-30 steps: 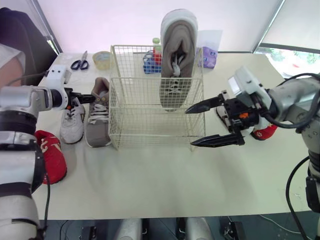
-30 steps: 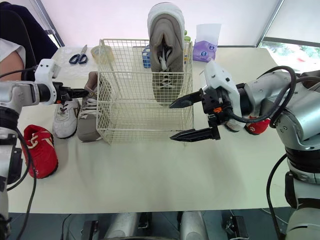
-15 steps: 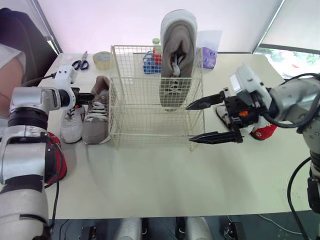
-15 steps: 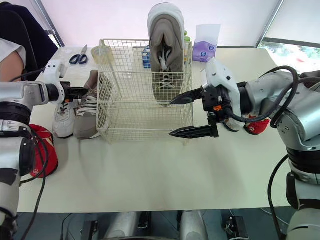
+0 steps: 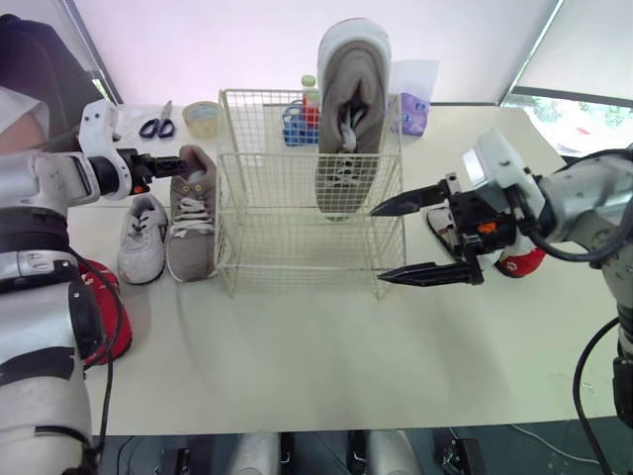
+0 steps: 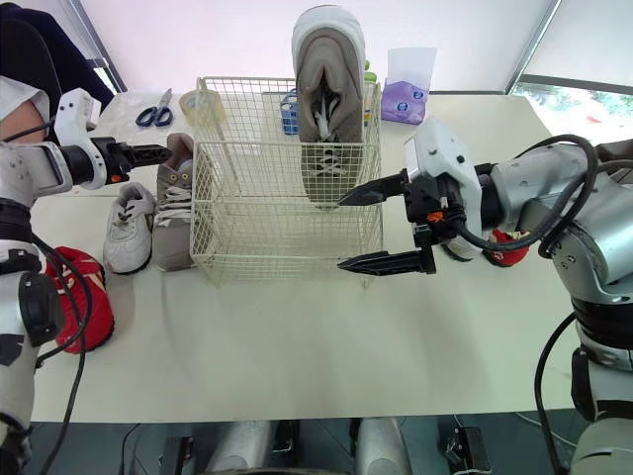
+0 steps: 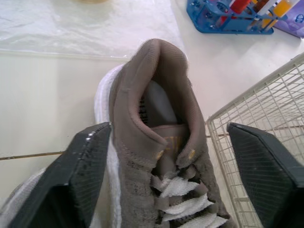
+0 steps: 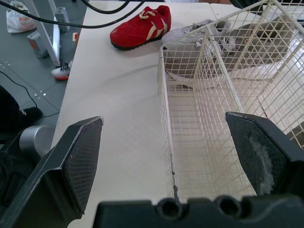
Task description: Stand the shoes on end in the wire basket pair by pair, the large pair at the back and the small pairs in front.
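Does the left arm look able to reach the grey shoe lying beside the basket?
Probably yes: its open jaws flank the grey shoe at the heel with nothing between, though the wire basket stands close beside.

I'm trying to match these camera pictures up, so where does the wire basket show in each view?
Left eye view: wire basket at mid-table.
Right eye view: same spot, mid-table.
Left wrist view: its corner, beside the lying grey shoe.
Right wrist view: its side wall and floor, red shoe beyond.
Shared landmark: the lying grey shoe, along the basket's left side in the eye views.
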Action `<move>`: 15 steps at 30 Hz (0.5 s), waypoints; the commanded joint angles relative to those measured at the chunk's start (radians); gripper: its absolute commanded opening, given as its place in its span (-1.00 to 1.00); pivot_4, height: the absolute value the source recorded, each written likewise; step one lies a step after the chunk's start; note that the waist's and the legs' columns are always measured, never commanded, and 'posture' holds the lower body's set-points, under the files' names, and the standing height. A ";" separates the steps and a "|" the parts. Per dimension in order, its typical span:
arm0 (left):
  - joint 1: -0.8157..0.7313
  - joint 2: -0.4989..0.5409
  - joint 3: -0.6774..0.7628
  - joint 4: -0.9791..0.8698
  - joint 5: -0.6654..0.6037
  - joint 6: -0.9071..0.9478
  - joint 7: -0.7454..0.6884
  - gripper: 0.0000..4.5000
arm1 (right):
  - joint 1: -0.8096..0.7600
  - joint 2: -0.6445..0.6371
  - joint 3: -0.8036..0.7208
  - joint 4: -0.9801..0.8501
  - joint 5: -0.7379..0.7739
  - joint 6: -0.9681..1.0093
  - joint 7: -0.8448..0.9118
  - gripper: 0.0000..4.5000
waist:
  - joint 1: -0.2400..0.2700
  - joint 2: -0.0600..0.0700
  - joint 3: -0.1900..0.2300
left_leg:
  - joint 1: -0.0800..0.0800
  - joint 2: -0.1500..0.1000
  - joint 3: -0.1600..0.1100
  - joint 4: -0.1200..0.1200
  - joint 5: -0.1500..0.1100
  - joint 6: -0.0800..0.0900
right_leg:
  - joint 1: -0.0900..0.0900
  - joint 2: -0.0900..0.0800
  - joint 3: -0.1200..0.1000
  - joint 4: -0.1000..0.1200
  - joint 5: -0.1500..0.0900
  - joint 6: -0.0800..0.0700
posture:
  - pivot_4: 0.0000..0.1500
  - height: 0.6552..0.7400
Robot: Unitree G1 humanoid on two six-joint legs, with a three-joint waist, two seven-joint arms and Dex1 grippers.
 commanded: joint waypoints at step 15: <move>-0.090 -0.137 -0.057 0.380 0.160 -0.318 0.003 0.19 | -0.107 -0.107 -0.037 0.008 -0.004 0.037 -0.038 1.00 | 0.007 -0.001 -0.001 | 0.001 0.000 0.000 0.001 -0.002 0.003 | 0.001 -0.001 0.000 0.001 0.000 0.000 | 1.00 1.00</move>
